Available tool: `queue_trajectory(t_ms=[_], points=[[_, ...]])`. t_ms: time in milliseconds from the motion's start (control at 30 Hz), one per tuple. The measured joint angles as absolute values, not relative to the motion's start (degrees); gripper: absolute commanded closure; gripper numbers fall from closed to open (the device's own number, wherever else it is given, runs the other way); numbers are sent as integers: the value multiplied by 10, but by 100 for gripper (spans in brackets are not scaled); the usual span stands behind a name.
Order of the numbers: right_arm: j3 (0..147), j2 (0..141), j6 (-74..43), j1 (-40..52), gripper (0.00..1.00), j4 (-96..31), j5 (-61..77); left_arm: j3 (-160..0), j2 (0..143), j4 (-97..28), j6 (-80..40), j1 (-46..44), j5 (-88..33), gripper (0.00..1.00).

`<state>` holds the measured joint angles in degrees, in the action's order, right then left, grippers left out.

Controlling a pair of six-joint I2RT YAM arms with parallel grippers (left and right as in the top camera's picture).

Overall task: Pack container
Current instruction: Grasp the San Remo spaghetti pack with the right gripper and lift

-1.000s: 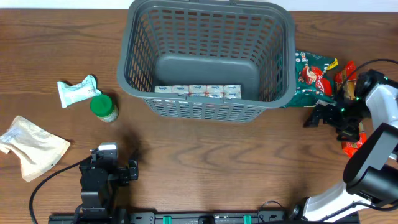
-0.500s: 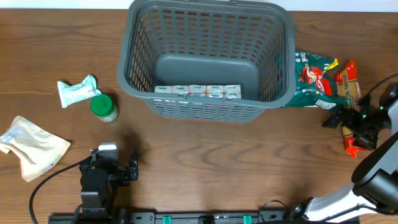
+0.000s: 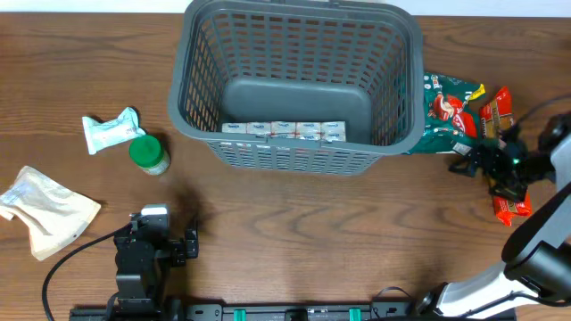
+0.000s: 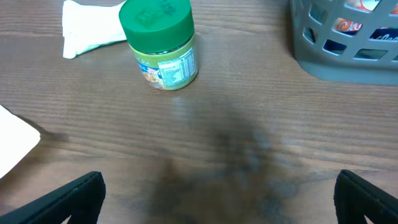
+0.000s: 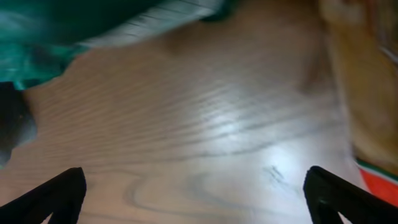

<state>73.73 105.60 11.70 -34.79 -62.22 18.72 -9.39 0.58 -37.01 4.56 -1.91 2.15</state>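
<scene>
The container [image 3: 294,159] is a big dark-grey lattice basket at the back centre, with a row of small white cartons [image 3: 284,131] on its floor; its corner [image 4: 348,59] shows in the left wrist view. My right gripper [image 3: 484,169] [image 5: 196,193] is open over bare wood. It sits low between a green snack bag [image 3: 451,111] [image 5: 56,25] and a red-orange packet [image 3: 504,156] [image 5: 367,93]. My left gripper [image 3: 159,239] [image 4: 217,199] rests open near the front edge, facing a green-lidded jar [image 3: 149,153] [image 4: 160,43].
A white packet [image 3: 111,131] [image 4: 93,28] lies just behind the jar. A beige pouch [image 3: 45,209] [image 4: 12,146] lies at the far left. Bare wood lies between the basket's front wall and the arm bases.
The right gripper swung out to the right, then came back left toward the green bag, still open. The left arm and all the items have stayed put.
</scene>
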Motion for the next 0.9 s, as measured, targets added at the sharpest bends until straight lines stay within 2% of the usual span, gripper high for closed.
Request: queue_trajectory(t_ms=[900], points=[[726,1056,91,-328,8,-541,72,-94,6,-370,46,-19,22,1]])
